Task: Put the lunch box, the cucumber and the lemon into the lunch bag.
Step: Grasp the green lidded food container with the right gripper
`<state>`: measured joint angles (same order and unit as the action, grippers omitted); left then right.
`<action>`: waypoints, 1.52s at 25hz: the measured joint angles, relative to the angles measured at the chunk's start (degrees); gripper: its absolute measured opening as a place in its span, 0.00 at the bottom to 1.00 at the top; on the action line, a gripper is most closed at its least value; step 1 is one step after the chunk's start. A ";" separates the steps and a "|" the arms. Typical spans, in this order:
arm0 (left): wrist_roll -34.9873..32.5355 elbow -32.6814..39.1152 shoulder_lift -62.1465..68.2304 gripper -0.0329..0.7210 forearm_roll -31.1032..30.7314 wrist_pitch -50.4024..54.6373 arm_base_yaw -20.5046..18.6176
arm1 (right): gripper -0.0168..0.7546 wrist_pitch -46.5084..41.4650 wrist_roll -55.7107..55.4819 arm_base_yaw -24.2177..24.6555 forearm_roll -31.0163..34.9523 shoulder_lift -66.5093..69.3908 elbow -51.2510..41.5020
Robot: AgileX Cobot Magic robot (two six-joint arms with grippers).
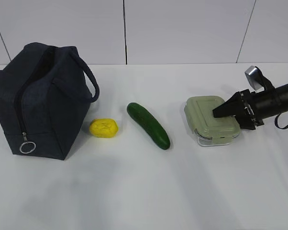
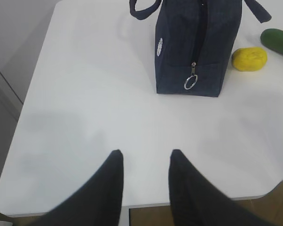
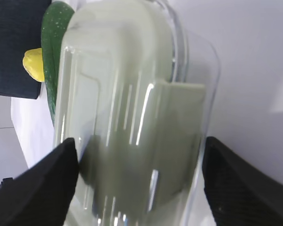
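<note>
Lunch box sits flat on the white table, toward the right side of the exterior view, its pale sage-green lid up and a clear base showing under the lid's rim. The right end effector reaches in from the right and sits low over the near right edge of the lid. In the right wrist view its two dark fingers stand wide apart, one on each side of the box, so the box lies between them; whether either finger touches the box I cannot tell.

Left of the box, well apart from it, the dark green cucumber lies on the table at a slant, its far end pointing toward the bag. The yellow lemon rests between the cucumber and the lunch bag, just beside the bag's lower corner. The dark navy bag stands upright at the left, a padded loop handle hanging over its right side, the zipper's silver ring pull down near the bottom of the end panel and the top gaping open.

The left end effector hangs over bare table near the front edge, well short of the bag, its fingers parted with nothing between them.
</note>
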<state>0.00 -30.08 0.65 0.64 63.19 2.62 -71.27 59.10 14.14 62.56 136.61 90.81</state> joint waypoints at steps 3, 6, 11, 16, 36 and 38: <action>0.00 0.00 0.00 0.36 0.00 0.00 0.00 | 0.76 -0.36 -1.39 0.00 -1.13 0.00 0.81; 0.00 0.00 0.00 0.36 -0.11 0.00 0.00 | 0.74 -0.62 -2.02 0.00 -2.07 0.00 1.18; 0.00 0.00 0.00 0.36 -0.19 0.00 0.00 | 0.62 -1.31 -2.25 0.00 -2.56 -0.32 1.41; 0.00 0.00 0.00 0.36 -0.19 0.00 0.00 | 0.57 -1.70 -2.61 0.00 -2.56 -0.32 1.41; -6.28 -19.32 53.00 0.58 8.74 -7.52 0.00 | 0.56 -1.82 -4.33 0.00 -2.71 -0.32 1.41; -7.97 -23.75 59.80 0.63 9.44 -7.61 0.00 | 0.56 -1.82 -4.33 0.00 -2.71 -0.32 1.41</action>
<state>-7.97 -53.84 60.46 10.08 55.58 2.62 -73.10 54.77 14.14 59.85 136.29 92.22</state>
